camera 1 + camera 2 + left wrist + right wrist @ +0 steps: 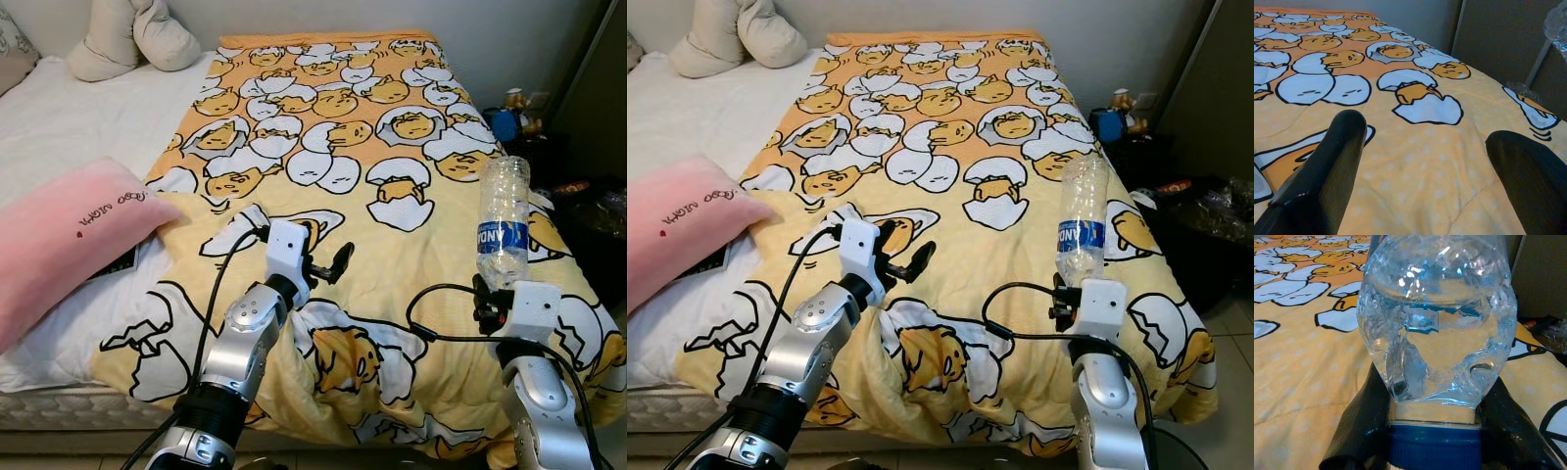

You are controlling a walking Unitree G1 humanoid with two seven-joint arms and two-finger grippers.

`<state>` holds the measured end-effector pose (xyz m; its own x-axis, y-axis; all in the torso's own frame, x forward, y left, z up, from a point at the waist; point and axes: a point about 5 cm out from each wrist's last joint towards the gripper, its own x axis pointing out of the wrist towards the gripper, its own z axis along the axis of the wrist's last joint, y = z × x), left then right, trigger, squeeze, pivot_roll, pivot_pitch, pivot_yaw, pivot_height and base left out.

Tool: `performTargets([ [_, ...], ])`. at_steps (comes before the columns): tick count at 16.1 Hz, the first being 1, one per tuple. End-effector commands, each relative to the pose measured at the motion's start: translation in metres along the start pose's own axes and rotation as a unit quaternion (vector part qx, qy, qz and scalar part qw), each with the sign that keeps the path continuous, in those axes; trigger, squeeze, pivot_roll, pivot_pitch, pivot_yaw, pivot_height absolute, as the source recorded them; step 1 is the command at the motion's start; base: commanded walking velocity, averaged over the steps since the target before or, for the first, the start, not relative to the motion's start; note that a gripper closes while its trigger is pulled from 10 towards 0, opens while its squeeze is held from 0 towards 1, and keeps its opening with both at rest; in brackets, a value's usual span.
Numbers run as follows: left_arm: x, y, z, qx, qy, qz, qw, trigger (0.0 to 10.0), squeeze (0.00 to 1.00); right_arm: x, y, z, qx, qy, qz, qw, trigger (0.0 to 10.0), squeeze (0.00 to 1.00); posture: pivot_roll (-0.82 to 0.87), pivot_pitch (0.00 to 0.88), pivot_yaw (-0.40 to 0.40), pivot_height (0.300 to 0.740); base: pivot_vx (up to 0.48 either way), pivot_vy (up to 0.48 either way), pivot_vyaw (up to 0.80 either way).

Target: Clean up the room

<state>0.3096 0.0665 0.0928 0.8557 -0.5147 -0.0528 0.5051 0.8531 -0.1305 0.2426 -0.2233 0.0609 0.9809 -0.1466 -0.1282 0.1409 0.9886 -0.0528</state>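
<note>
While we stood at the foot of the bed (59, 127), our right claw (493, 294) pinched an empty plastic bottle (504, 223) by its blue-capped neck, base up, held clear above the patterned blanket (333, 117) at about four o'clock in the head view. The right wrist view showed both black fingers (1359, 431) pressed against the neck just above the cap. Our left claw (328, 262) hovered near the middle of that view, low over the blanket, spread wide and carrying nothing.

We judged the pickup step done: a piece of rubbish was in hand and off the bed. The next move called for turning away and carrying the bottle to a bin, keeping the pinch firm, since a thin crumpled bottle can slip or twist.

A pink pillow (69, 235) lay at nine o'clock on the white sheet, with pale cushions (127, 39) at eleven o'clock by the wall. Dark clutter (588, 211) and small toys (509, 117) crowded the floor beside the bed at two to three o'clock, which could hamper a turn that way.
</note>
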Motion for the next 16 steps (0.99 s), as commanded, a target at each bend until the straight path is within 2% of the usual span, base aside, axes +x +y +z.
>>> performTargets([
  [1,0.0041,0.0014,0.0043,0.010,-0.002,-0.005,1.000,10.0,0.00,0.0010,0.0002,0.0097,0.007,-0.019,-0.006,1.000,0.0,0.00,-0.24,0.000,0.109,0.730,-0.240,0.000,0.00],
  [3,0.0051,0.0011,0.0045,0.011,-0.002,-0.007,1.000,10.0,0.00,0.0014,0.0001,0.0100,0.007,-0.020,-0.006,1.000,0.0,0.00,-0.25,0.000,0.109,0.730,-0.251,0.000,0.00],
  [7,0.0072,-0.0011,0.0041,0.010,-0.002,-0.012,1.000,10.0,0.00,0.0014,-0.0003,0.0094,0.004,-0.019,-0.005,1.000,0.0,0.00,-0.26,0.000,0.115,0.730,-0.286,-0.261,0.00],
  [14,0.0082,-0.0045,0.0048,0.003,-0.011,-0.034,0.999,10.0,0.00,-0.0007,0.0004,0.0085,0.003,-0.019,-0.005,1.000,0.0,0.00,-0.26,0.000,0.116,0.730,0.000,0.000,0.00],
  [16,0.0065,-0.0063,0.0039,-0.004,-0.013,-0.047,0.999,10.0,0.00,-0.0006,0.0004,0.0080,0.002,-0.016,-0.003,1.000,0.0,0.00,-0.26,0.000,0.115,0.730,0.000,-0.480,0.00],
])
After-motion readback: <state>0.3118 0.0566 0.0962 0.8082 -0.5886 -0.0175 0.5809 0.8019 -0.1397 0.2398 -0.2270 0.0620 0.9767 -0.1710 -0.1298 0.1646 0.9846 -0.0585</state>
